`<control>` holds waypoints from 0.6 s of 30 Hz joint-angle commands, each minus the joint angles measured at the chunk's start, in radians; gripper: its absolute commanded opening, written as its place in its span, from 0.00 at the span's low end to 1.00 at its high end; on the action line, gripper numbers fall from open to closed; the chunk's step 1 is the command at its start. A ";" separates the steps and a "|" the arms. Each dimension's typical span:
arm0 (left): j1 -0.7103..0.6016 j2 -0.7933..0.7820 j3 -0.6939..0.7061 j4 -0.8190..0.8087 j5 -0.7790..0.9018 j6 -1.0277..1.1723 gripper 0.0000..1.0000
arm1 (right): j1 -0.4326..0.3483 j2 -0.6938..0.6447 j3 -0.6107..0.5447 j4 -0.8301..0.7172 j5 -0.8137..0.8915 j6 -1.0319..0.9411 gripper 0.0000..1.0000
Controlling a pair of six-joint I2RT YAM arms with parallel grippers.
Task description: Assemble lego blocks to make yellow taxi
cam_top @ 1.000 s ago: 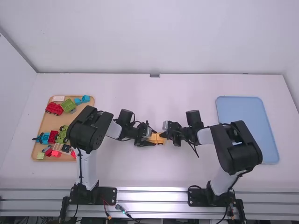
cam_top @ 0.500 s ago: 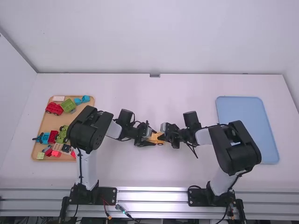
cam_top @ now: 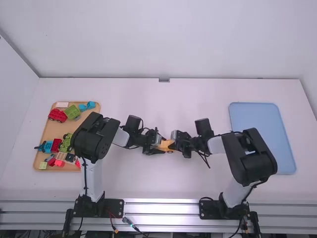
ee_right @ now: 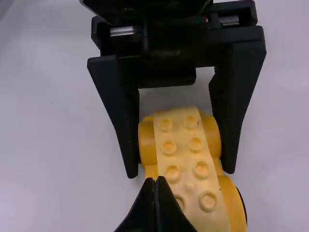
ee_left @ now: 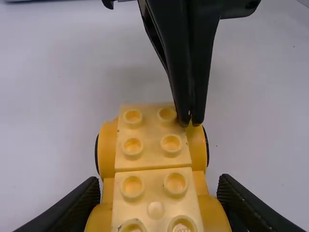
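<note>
High view: pale walls [cam_top: 163, 39] rise behind and beside the white table [cam_top: 148, 99]; a metal rail [cam_top: 163, 208] runs along its near edge. Left arm [cam_top: 91, 178] and right arm [cam_top: 250, 153] both bend in towards mid-table. The blue tray [cam_top: 262, 139] lies at right, beyond the right arm. The wooden tray [cam_top: 57, 129] at left bears red, green and blue toy pieces.

Left gripper [cam_top: 162, 145]: fingers clamped on the yellow car, one on each flank. Right gripper [cam_top: 172, 146]: fingers together, nothing between them; tips at the side edge of the car's studded top.

Yellow car [ee_left: 154, 140]: between the two grippers, studs up. Whether its wheels touch the table, cannot tell. A seam crosses its top. The right gripper's tips sit just beside one stud [ee_left: 167, 114], at the end away from the left gripper.
</note>
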 commanded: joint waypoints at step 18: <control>-0.005 0.007 -0.002 -0.011 -0.016 0.016 0.30 | -0.077 0.008 0.027 -0.023 -0.248 -0.124 0.00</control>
